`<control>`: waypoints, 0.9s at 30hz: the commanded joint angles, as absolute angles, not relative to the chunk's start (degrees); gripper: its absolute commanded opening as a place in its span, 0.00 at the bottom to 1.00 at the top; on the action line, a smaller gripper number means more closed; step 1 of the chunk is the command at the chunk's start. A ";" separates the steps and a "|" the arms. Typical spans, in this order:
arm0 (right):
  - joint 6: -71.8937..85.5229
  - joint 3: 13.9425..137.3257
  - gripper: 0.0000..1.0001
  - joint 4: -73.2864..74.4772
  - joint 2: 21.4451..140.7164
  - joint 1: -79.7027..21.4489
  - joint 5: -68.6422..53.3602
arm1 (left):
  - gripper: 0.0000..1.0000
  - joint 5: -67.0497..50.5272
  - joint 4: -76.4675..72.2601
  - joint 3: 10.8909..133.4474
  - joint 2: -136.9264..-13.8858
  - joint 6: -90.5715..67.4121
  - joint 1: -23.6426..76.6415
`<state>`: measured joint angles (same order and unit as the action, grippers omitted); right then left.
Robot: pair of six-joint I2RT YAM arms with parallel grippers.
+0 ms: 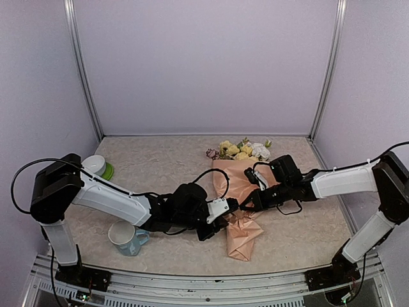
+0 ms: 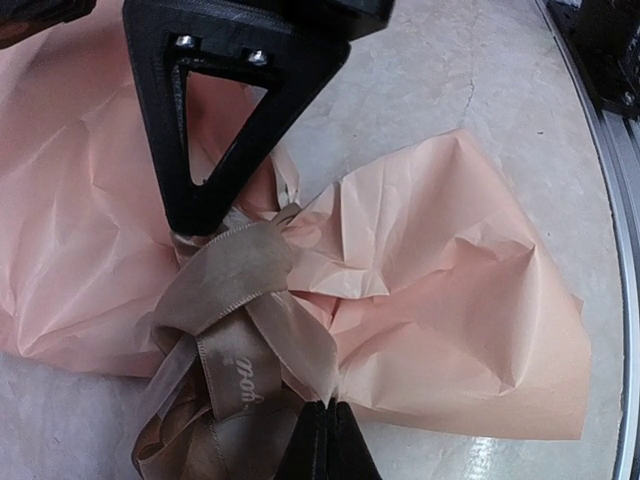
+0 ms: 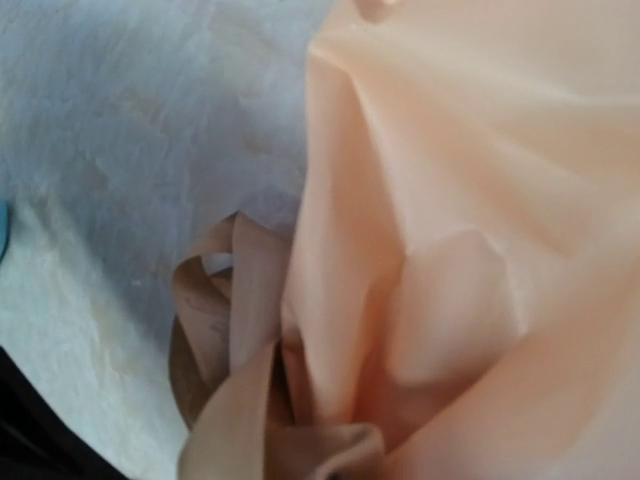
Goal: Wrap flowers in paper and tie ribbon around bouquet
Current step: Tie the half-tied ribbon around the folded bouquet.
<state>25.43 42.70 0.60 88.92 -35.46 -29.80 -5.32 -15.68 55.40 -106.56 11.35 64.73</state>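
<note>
The bouquet lies on the table with its flowers point(image 1: 241, 150) at the far end and the peach paper point(image 1: 238, 185) wrapped round the stems in a cone. Tan ribbon point(image 2: 235, 300) is looped and bunched at the cone's narrow waist. My left gripper point(image 2: 328, 420) is shut on one ribbon strand, its tips pinched together. My right gripper point(image 1: 245, 206) meets it from the right; its black finger point(image 2: 215, 120) comes down onto the ribbon knot. In the right wrist view ribbon point(image 3: 230, 310) and paper point(image 3: 470, 200) fill the right and lower part of the frame, and the ribbon runs to the bottom edge where the jaws are hidden.
A pale blue mug point(image 1: 128, 238) stands near the front left, beside my left arm. A white and green container point(image 1: 98, 166) sits at the far left. The table's metal front rail point(image 2: 610, 140) runs close to the paper's flared tail point(image 1: 241, 246).
</note>
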 commanded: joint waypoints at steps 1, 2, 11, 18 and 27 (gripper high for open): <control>25.15 42.13 0.00 1.58 86.41 -35.70 -28.05 | 0.19 -6.14 -15.77 54.51 -103.96 10.71 64.69; 25.14 42.04 0.00 1.99 85.83 -35.66 -27.76 | 0.27 -6.26 -16.45 53.46 -102.39 10.34 64.19; 25.58 40.14 0.00 2.55 83.01 -35.77 -26.84 | 0.45 1.53 -14.63 48.65 -98.89 6.61 58.58; 25.10 40.14 0.00 3.05 83.30 -35.77 -26.86 | 0.44 -3.09 -9.86 51.60 -102.94 5.96 55.81; 24.02 40.69 0.00 4.22 83.02 -35.77 -26.10 | 0.51 -18.80 -9.64 54.22 -108.25 4.68 52.76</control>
<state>24.86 40.69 3.38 84.42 -35.48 -27.00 -7.03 -10.13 53.87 -107.15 5.78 54.24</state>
